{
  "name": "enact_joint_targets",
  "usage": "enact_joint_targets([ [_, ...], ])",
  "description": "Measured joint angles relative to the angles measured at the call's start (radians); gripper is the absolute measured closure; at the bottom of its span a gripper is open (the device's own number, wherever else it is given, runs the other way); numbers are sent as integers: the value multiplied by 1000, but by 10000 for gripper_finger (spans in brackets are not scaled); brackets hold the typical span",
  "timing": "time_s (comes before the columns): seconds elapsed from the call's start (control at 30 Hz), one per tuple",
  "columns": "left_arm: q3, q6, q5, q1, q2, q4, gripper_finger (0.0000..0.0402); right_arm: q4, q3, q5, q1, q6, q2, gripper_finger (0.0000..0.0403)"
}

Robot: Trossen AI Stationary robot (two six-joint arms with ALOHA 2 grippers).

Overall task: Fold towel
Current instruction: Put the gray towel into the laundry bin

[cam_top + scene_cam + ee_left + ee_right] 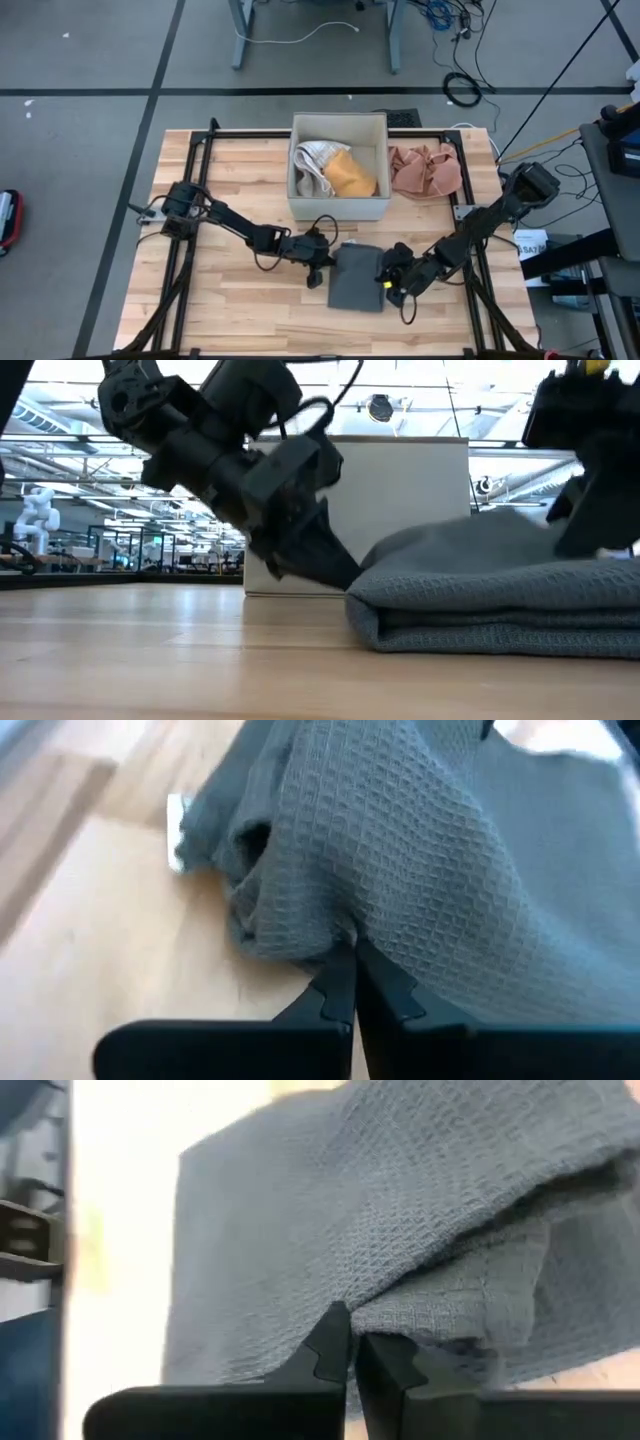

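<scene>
Both grippers pinching the towel at its edges.

The grey towel (358, 277) is lying folded on the table (230, 300), just in front of the white bin (339, 165). The left gripper (322, 270) is clamping its left edge, fingers (340, 985) shut together on the fabric; the right gripper (388, 277) is doing likewise on the right edge.

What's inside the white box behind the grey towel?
Inside the white box lie a pale patterned cloth and an orange cloth, bunched up. What is underneath them is covered.
</scene>
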Motion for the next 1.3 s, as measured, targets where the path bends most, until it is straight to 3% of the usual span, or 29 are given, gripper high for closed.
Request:
enact_joint_targets([
  [0.2,1,116,-29,-28,-75,-7,382,-162,2,-12,9,40,-141,356],
  [0.4,1,165,-114,-71,-81,-25,331,-364,1,-53,45,236,-178,244],
  [0.63,1,156,-135,-82,-81,-64,300,-364,1,-87,52,318,-163,148],
  [0.8,1,45,-125,-81,-81,-119,298,-291,1,-82,36,323,-101,136],
  [1.07,1,-45,-21,-82,-81,-147,290,-145,2,-85,-8,304,31,142],
  [1.3,1,-225,-38,-77,-81,-148,196,-74,2,-85,-29,260,52,142],
])
